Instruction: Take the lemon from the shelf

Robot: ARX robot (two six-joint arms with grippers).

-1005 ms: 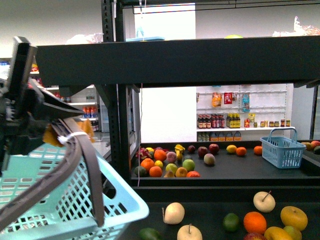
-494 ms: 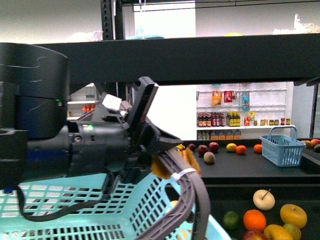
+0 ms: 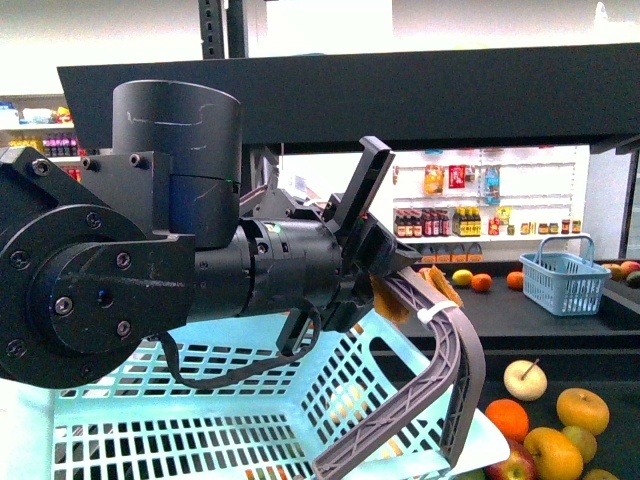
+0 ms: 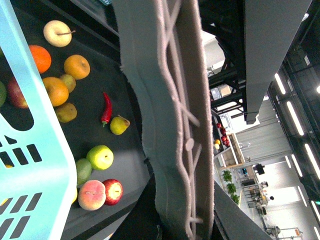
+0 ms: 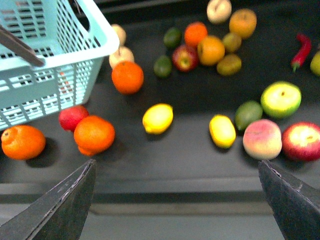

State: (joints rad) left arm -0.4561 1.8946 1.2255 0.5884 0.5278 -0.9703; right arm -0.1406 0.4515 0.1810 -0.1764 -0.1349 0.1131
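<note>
Two yellow lemons lie on the shelf's black tray (image 5: 175, 165) in the right wrist view, one (image 5: 158, 118) near the middle and another (image 5: 222, 130) beside a green fruit. My right gripper (image 5: 175, 205) hangs open over the tray's front rim, short of both lemons, with nothing between its fingers (image 5: 60, 210). My left gripper (image 3: 385, 265) is shut on the grey basket handle (image 3: 450, 350) and holds up the light blue basket (image 3: 250, 420). That handle (image 4: 170, 125) runs down the middle of the left wrist view. The left arm hides much of the shelf in the front view.
Oranges (image 5: 94, 133), a peach (image 5: 263, 139), apples (image 5: 303, 141), green fruit (image 5: 281, 99) and a red chili (image 5: 300, 50) are scattered over the tray. The basket's corner (image 5: 95, 45) overhangs the tray. A small blue basket (image 3: 565, 280) sits on a farther rack. Bottle shelves (image 3: 440, 240) line the back wall.
My left arm has swung from the left edge across the front view with the basket. It now covers the left part of the lower tray's fruit.
</note>
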